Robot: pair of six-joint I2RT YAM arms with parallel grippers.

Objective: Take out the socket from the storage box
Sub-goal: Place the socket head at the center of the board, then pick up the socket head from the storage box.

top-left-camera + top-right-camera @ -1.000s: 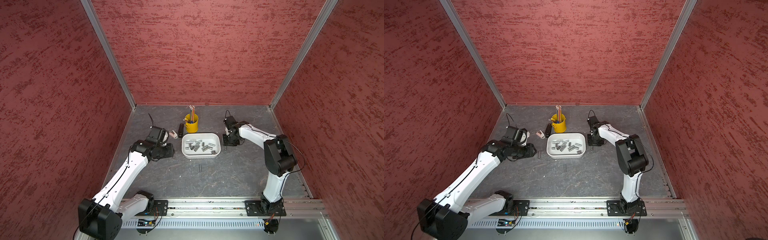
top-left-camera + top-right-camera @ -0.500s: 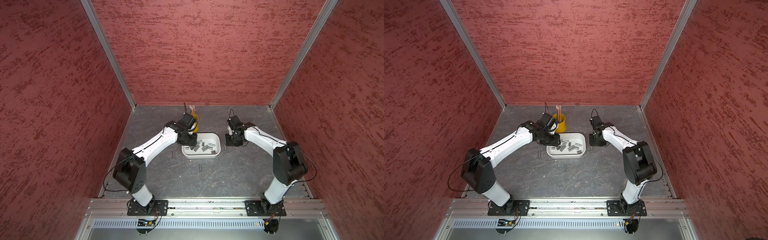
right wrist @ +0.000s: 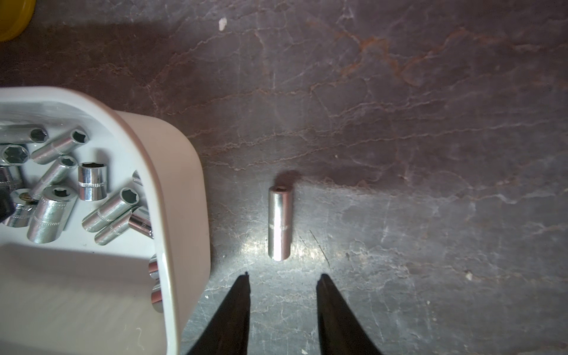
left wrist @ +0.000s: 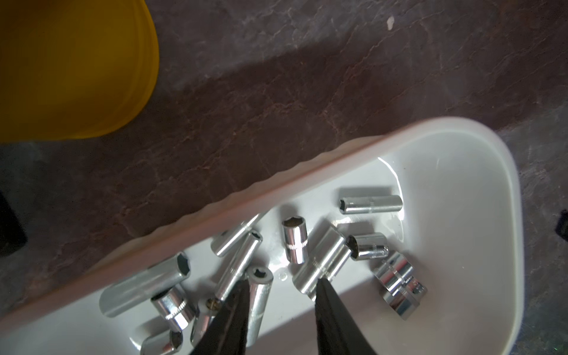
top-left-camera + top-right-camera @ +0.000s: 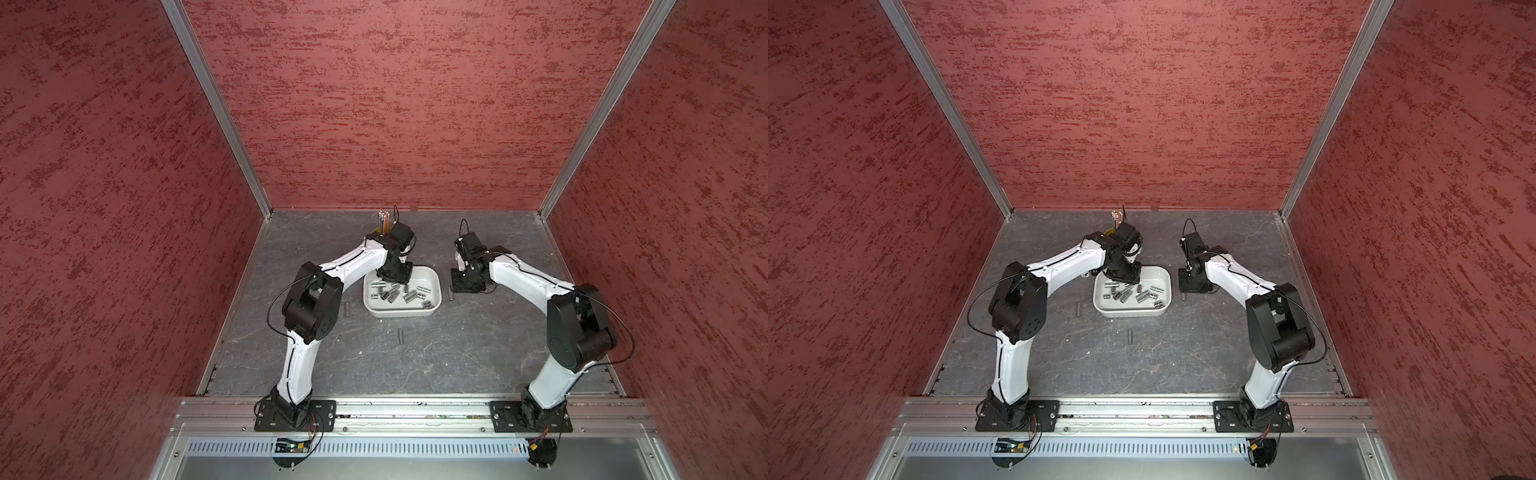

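The white storage box (image 5: 436, 286) (image 5: 1167, 286) sits mid-table and holds several chrome sockets. My left gripper (image 4: 281, 281) (image 5: 392, 276) reaches down into its back left part. Its jaws stand apart: one long socket (image 4: 259, 304) lies between the fingers against one of them, and the other fingertip rests at a fatter socket (image 4: 322, 261). Right of the box, my right gripper (image 3: 283, 276) (image 5: 465, 286) hangs open just over the table. A slim socket (image 3: 279, 222) lies on the table just ahead of its tips, untouched.
A yellow pen cup (image 4: 70, 67) with pencils (image 5: 384, 218) stands behind the box, close to the left wrist. Two more sockets lie on the table, one left of the box (image 5: 347, 309) and one in front of it (image 5: 401, 336). Red walls enclose the grey table.
My left arm has swung from the table's left side over to the box and lowered its gripper among the sockets, with the jaws narrowing. The right arm has hardly moved.
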